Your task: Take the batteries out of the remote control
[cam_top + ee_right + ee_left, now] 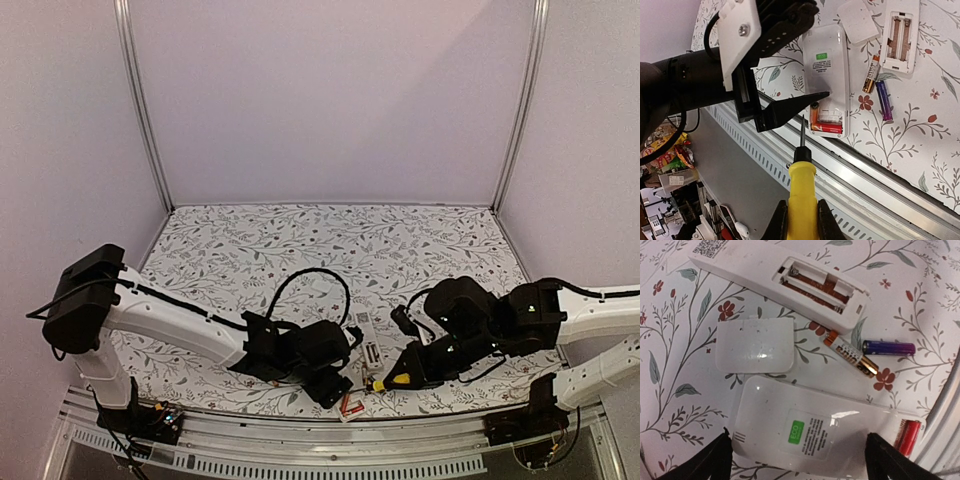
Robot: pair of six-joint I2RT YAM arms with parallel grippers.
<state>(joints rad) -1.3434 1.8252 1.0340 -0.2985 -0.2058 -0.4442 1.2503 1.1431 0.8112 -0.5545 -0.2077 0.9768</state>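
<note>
First remote [765, 275]: bay empty, cover [754, 345] off; orange battery [850, 356], purple battery [888, 347] loose on table [680, 390] just beside it.
Second remote [810, 432]: one red battery [826, 127] seated in open bay, the other tilted out of its slot; removal outstanding.
Left tool [800, 458]: fingers apart, straddling second remote.
Right tool [801, 220]: clamped on screwdriver [801, 180].

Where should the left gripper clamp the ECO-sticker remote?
Mid-body, across its two long edges, from straight above. The ECO-sticker remote lies flat, back up, and its width is its short span; that keeps the left gripper off the red batteries at its open end.
</note>
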